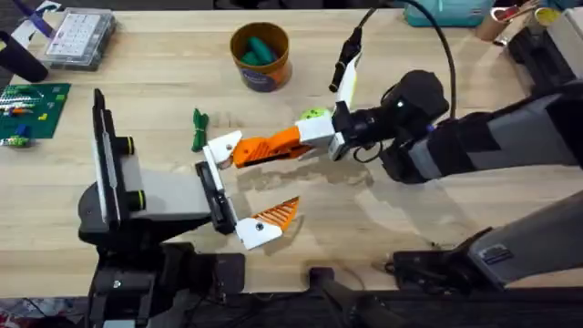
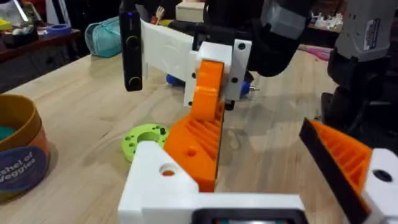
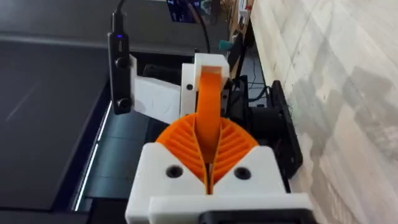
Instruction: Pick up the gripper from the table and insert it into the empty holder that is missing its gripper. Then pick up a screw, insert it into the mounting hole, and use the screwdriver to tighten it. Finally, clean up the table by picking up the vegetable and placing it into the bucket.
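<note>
Gripper (image 1: pixel 223 147) — in right tool (image 1: pixel 239 157)

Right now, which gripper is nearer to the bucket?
Right. The right gripper is mid-table, just short of the bucket; the left gripper lies farther back, nearer the bases.

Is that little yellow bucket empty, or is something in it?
Not empty: the bucket stands upright on the table with a teal toy inside.

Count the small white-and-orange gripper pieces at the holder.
2. A mounted piece sits at the holder's near end. The gripper is at the far end, clamped in the right gripper.
</note>
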`<state>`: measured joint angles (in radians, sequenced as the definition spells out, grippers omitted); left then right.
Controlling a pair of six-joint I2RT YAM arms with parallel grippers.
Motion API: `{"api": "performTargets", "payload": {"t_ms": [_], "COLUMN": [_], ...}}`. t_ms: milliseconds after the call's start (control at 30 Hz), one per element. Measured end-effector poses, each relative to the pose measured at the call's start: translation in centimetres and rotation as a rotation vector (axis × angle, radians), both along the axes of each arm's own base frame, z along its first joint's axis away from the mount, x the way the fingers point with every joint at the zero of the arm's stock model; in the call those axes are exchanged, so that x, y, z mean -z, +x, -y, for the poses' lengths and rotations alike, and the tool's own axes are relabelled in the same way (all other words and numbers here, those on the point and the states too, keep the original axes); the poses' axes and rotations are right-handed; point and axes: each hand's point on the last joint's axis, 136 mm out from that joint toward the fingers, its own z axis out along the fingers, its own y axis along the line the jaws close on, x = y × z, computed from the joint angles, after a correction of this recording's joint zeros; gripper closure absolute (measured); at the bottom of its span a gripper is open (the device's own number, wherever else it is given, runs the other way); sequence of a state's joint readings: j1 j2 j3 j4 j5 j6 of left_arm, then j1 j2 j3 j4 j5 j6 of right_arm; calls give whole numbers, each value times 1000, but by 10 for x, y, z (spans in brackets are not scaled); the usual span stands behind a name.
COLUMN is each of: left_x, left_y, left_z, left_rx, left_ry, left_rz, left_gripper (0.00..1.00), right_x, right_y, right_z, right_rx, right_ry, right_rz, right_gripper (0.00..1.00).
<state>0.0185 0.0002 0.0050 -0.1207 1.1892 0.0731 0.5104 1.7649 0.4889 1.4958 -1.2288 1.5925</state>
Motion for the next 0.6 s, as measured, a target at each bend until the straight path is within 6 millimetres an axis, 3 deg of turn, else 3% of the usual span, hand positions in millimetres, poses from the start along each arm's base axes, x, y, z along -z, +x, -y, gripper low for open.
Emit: {"api": "performTargets", "payload": {"t_ms": [600], "left_x": [0], "left_y": [0], "left_z": [0], "left_rx": [0], "left_ry": [1], "left_rz": [2], "left_gripper": [12], "right_x": [0], "right_y": [-5], "right_z": [-7], "right_rx": [-4], "right_ry": [3], "right_rz": [4], "right_gripper": [988]}}
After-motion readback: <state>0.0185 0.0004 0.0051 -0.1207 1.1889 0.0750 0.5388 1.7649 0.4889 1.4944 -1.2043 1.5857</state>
